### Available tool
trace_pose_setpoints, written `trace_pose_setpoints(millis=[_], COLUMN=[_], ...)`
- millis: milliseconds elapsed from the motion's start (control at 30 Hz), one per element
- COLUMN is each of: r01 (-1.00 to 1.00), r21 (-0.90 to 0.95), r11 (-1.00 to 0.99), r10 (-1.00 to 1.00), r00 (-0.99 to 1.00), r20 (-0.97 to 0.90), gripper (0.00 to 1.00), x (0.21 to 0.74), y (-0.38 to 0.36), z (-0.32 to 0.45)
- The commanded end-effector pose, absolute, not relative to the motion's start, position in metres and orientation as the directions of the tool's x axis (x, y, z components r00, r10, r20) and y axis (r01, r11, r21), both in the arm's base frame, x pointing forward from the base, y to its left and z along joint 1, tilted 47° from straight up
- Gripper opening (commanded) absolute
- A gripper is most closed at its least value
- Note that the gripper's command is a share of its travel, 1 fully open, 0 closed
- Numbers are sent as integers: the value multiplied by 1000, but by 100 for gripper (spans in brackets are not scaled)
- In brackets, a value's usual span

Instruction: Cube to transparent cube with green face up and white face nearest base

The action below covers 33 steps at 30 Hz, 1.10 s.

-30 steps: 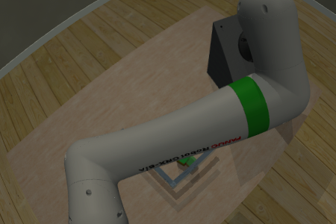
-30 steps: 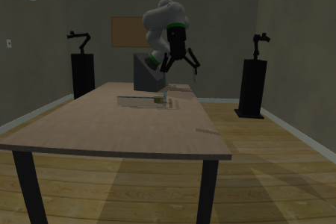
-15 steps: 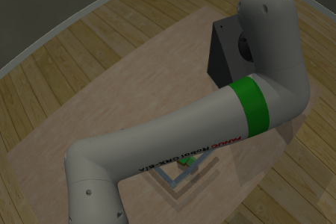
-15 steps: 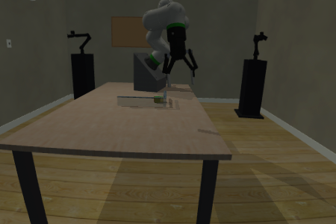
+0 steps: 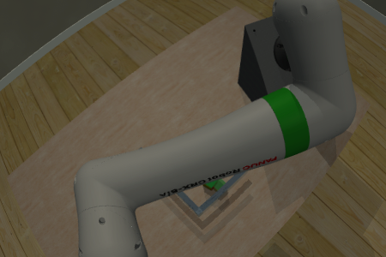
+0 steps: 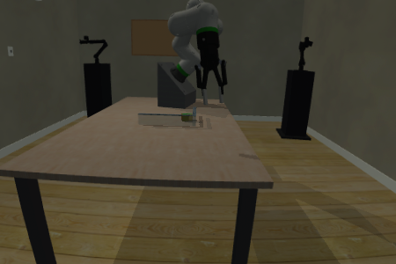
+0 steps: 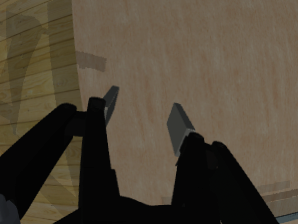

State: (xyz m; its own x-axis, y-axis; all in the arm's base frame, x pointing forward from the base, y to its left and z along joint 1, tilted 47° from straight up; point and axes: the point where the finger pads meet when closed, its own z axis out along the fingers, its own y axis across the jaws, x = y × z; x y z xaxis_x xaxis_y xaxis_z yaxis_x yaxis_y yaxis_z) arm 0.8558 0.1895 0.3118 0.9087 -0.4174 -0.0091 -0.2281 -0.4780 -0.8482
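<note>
Here the black two-finger gripper (image 7: 141, 121) stands half-closed and empty above the wooden table (image 6: 132, 156). The small green-topped cube (image 6: 187, 117) rests well below and behind it. It looks rigid and light: grip two opposite side faces squarely.

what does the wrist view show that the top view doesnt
Only the wrist view shows the gripper: its fingers stand partly apart with only bare table between them, holding nothing. Only the top view shows the cube, green face up, peeking from under the arm, plus the grey frame beside it and the dark pedestal. Both show the wooden table and plank floor.
</note>
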Motion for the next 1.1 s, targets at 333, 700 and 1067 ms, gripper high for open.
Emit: trace_pose_setpoints(millis=[333,700,1067], r01=[-210,-151,-34], r21=[-847,-841,-818], r11=[-488,-520,-574], r10=[-407,-371,-293], r00=[913,927,942], r20=[8,63,166], gripper=[41,41,41], x=[854,847,833], y=[189,187,185], z=[310,304,292])
